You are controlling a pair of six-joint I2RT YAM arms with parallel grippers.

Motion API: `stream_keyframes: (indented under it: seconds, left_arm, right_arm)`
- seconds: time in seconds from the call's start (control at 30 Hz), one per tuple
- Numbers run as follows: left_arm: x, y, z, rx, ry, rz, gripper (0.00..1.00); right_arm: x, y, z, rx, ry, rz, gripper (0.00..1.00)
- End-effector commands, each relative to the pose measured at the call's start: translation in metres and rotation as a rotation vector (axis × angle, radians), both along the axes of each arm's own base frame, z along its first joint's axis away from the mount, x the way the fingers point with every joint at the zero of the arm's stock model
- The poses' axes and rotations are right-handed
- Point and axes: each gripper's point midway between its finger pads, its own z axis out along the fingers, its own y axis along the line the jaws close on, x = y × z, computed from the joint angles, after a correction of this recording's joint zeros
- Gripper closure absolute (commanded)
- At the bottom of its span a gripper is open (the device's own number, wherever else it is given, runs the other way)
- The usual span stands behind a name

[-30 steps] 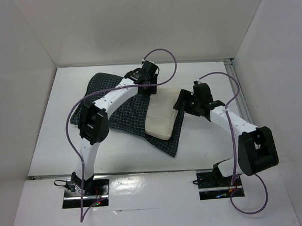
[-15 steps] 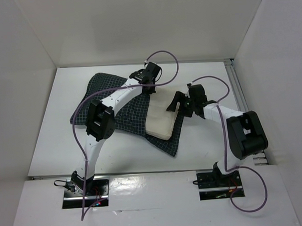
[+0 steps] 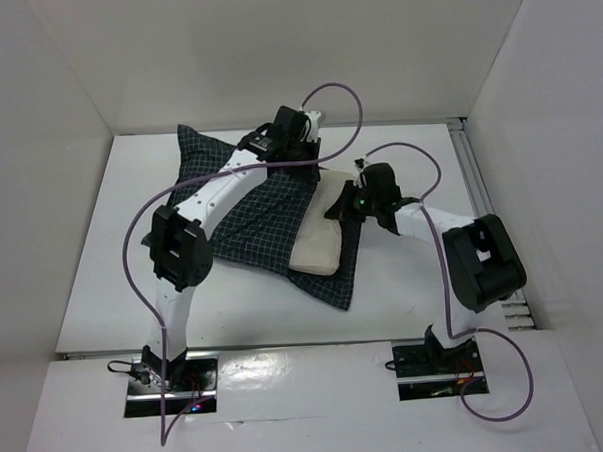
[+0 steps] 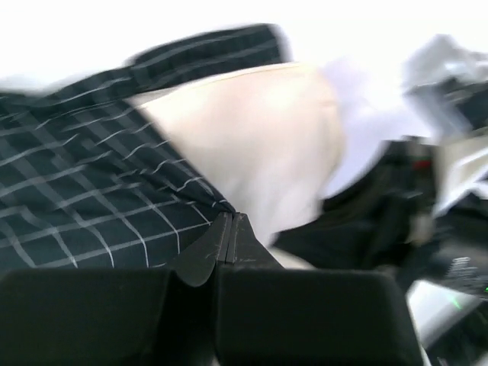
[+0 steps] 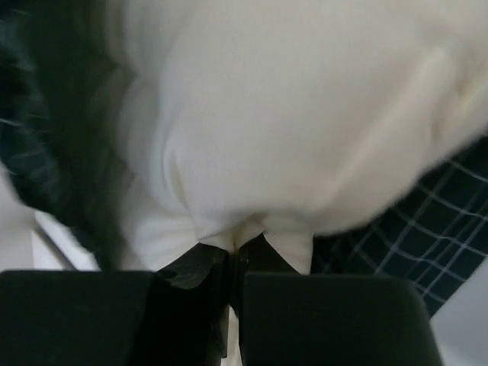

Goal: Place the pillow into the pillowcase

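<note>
Pillowcase [image 3: 251,213] crumpled mid-bench [image 3: 103,255], stretching far-left to near-right. Pillow [image 3: 317,247] partly inside case. Its right end sticks out at case's right side and rests on case's lower layer. Left claw [image 4: 231,229] closed, pinching case's upper edge at opening, just beside pillow. Right claw [image 5: 236,245] closed, gripping a fold of pillow's exposed end. Claws near each other over right part of case.

We've got the pillowcase [image 3: 261,208] in dark navy-green with a thin white grid check, and the pillow [image 3: 318,250] showing plain cream. The left arm [image 3: 215,190] and right arm [image 3: 426,219] are white with black joints, trailing purple cables [image 3: 333,84]. The left end effector [image 4: 231,229] and right end effector [image 5: 236,252] are black, and the table [image 3: 103,275] is white.
</note>
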Motion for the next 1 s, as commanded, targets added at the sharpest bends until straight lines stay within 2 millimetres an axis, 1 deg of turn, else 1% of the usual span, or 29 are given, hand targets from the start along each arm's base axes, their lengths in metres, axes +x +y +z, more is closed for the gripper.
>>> stream_keyframes:
  seconds: [0.0,0.03,0.07,0.1,0.13,0.17,0.2,0.23,0.27,0.3,0.33,0.37,0.4,0.43,0.47,0.5,0.53,0.57,0.6,0.63,0.67,0.7,0.77,0.8,0.83,0.87,0.9,0.93,0.97]
  left_arm:
    - [-0.087,-0.072,0.097,-0.311,-0.004,-0.364,1.0]
    - [-0.094,-0.074,0.106,-0.323,-0.01,-0.372,1.0]
    - [-0.1,-0.076,0.113,-0.336,-0.018,-0.378,1.0]
    - [-0.108,-0.071,0.122,-0.351,-0.012,-0.366,1.0]
    - [-0.108,-0.067,0.126,-0.347,-0.024,-0.354,1.0]
    - [-0.106,-0.061,0.129,-0.344,-0.035,-0.337,1.0]
    - [-0.103,-0.055,0.133,-0.342,-0.046,-0.32,1.0]
    - [-0.101,-0.051,0.132,-0.328,-0.059,-0.294,1.0]
    - [-0.09,-0.04,0.137,-0.32,-0.085,-0.263,1.0]
    - [-0.085,-0.033,0.134,-0.306,-0.082,-0.238,1.0]
    - [-0.079,-0.029,0.131,-0.292,-0.086,-0.225,1.0]
    - [-0.066,-0.024,0.118,-0.278,-0.065,-0.2,1.0]
    - [-0.059,-0.023,0.113,-0.274,-0.061,-0.19,1.0]
    - [-0.055,-0.028,0.116,-0.287,-0.065,-0.203,1.0]
    - [-0.051,-0.032,0.11,-0.288,-0.053,-0.211,1.0]
    - [-0.043,-0.039,0.088,-0.274,-0.01,-0.199,1.0]
    - [-0.04,-0.044,0.085,-0.288,0.006,-0.198,1.0]
    - [-0.042,-0.05,0.077,-0.305,0.043,-0.223,1.0]
    - [-0.041,-0.056,0.06,-0.303,0.082,-0.239,1.0]
    - [-0.05,-0.058,0.061,-0.326,0.125,-0.263,1.0]
    - [-0.053,-0.058,0.054,-0.326,0.153,-0.261,1.0]
    - [-0.065,-0.05,0.054,-0.32,0.178,-0.252,1.0]
    - [-0.075,-0.04,0.061,-0.323,0.167,-0.217,1.0]
    - [-0.082,-0.039,0.068,-0.333,0.148,-0.218,1.0]
    - [-0.096,-0.034,0.061,-0.322,0.184,-0.2,1.0]
    - [-0.108,-0.03,0.085,-0.34,0.143,-0.2,1.0]
    - [-0.111,-0.026,0.092,-0.347,0.134,-0.189,1.0]
    - [-0.119,-0.025,0.096,-0.347,0.142,-0.177,1.0]
    - [-0.125,-0.021,0.108,-0.355,0.128,-0.18,1.0]
  right_arm:
    - [0.01,0.031,0.103,0.126,-0.3,0.064,1.0]
    - [0.008,0.028,0.104,0.143,-0.302,0.058,1.0]
    - [0.006,0.029,0.117,0.166,-0.326,0.063,1.0]
    - [0.005,0.027,0.122,0.18,-0.328,0.063,1.0]
    - [0.006,0.027,0.13,0.186,-0.345,0.064,1.0]
    - [0.002,0.025,0.132,0.184,-0.339,0.063,1.0]
    - [-0.001,0.029,0.14,0.182,-0.357,0.078,1.0]
    - [-0.003,0.028,0.143,0.176,-0.366,0.083,1.0]
    - [-0.007,0.026,0.152,0.181,-0.381,0.083,1.0]
    - [-0.007,0.025,0.157,0.176,-0.402,0.079,1.0]
    - [-0.009,0.02,0.147,0.157,-0.382,0.053,1.0]
    - [-0.008,0.018,0.143,0.152,-0.382,0.043,1.0]
    - [-0.009,0.018,0.139,0.15,-0.377,0.043,1.0]
    - [-0.008,0.018,0.129,0.145,-0.362,0.043,1.0]
    - [-0.006,0.019,0.118,0.138,-0.343,0.043,1.0]
    - [0.003,0.022,0.098,0.128,-0.314,0.043,1.0]
    - [0.006,0.025,0.082,0.119,-0.291,0.059,1.0]
    - [0.013,0.033,0.058,0.114,-0.232,0.085,1.0]
    - [0.015,0.037,0.052,0.122,-0.212,0.107,1.0]
    - [0.014,0.046,0.057,0.152,-0.209,0.158,1.0]
    - [0.014,0.048,0.061,0.17,-0.217,0.161,1.0]
    - [0.011,0.047,0.065,0.173,-0.229,0.162,1.0]
    - [0.004,0.042,0.067,0.169,-0.225,0.14,1.0]
    - [0.001,0.036,0.077,0.164,-0.245,0.137,1.0]
    - [0.001,0.029,0.081,0.165,-0.255,0.123,1.0]
    - [-0.008,0.028,0.086,0.171,-0.26,0.133,1.0]
    - [-0.01,0.024,0.092,0.176,-0.265,0.132,1.0]
    - [-0.012,0.019,0.091,0.174,-0.26,0.123,1.0]
    - [-0.016,0.019,0.096,0.18,-0.264,0.132,1.0]
